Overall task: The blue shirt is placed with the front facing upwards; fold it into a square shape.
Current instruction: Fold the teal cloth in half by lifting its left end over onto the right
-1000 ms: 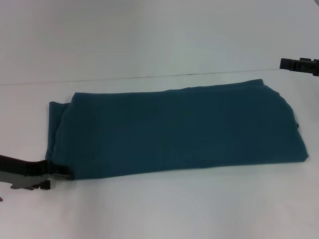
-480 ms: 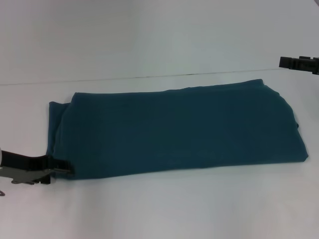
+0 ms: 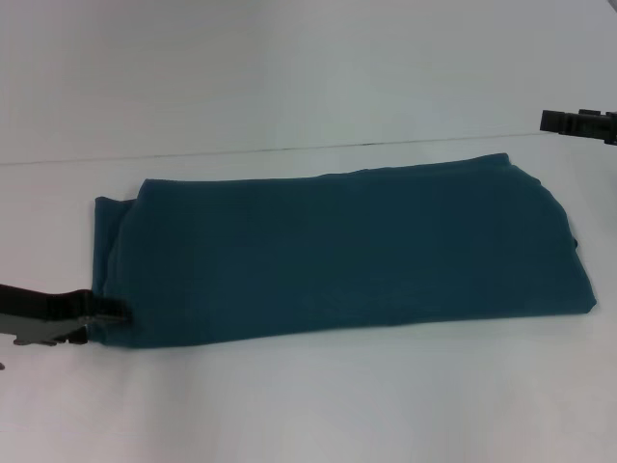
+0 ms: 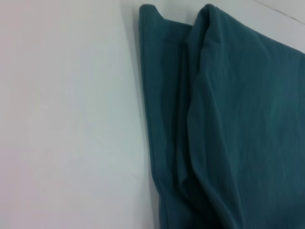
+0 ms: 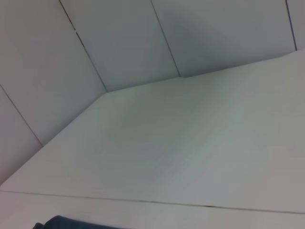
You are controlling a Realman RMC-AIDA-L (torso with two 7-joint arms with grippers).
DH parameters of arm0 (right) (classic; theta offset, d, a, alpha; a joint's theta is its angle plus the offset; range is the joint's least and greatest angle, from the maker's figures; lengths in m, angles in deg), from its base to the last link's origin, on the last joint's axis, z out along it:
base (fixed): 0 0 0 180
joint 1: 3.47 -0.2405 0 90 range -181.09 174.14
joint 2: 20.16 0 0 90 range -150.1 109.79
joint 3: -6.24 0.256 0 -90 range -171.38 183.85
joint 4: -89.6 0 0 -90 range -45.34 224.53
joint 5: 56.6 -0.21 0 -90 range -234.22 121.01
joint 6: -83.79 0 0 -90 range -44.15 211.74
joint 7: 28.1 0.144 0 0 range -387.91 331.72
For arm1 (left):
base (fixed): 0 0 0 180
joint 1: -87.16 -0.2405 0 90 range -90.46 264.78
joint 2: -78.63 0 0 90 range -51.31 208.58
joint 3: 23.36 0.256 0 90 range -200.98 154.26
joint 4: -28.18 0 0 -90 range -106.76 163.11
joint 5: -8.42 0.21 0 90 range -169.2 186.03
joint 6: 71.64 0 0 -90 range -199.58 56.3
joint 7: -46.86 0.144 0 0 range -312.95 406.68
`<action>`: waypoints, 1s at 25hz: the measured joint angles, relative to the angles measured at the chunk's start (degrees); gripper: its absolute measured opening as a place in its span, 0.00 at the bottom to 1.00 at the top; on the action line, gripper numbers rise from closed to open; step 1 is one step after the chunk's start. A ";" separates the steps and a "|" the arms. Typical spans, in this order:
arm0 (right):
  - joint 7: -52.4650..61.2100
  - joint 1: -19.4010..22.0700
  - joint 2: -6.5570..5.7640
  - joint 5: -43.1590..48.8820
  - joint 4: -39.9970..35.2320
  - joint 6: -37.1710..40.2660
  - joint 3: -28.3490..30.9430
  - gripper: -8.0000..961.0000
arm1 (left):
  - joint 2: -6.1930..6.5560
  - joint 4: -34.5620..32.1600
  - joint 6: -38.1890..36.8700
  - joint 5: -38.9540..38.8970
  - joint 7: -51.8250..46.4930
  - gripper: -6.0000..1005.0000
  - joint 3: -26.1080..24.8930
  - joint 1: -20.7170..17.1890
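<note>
The blue shirt [image 3: 347, 251] lies folded into a long band across the white table [image 3: 308, 405]; the left gripper [image 3: 114, 313] touches its near-left corner, whether clamped I cannot tell; the right gripper [image 3: 554, 121] hangs well apart at far right, state likewise unclear.

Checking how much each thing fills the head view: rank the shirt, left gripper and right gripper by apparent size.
1. Shirt, by far.
2. Left gripper.
3. Right gripper.
Both grippers are cut off by the frame, so their order is unsure.
</note>
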 joint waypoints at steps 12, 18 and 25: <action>0.08 0.18 0.00 0.00 0.00 -0.01 0.00 0.94 | 0.09 0.25 1.53 -0.02 -0.05 0.70 0.22 0.08; 0.08 0.12 0.00 0.00 0.00 -0.01 0.00 0.94 | 0.07 0.49 2.21 -0.02 -0.09 0.70 0.31 -0.04; 0.08 -0.04 0.00 0.00 0.00 -0.01 0.00 0.94 | 0.00 0.97 2.32 0.62 -0.09 0.70 0.35 0.01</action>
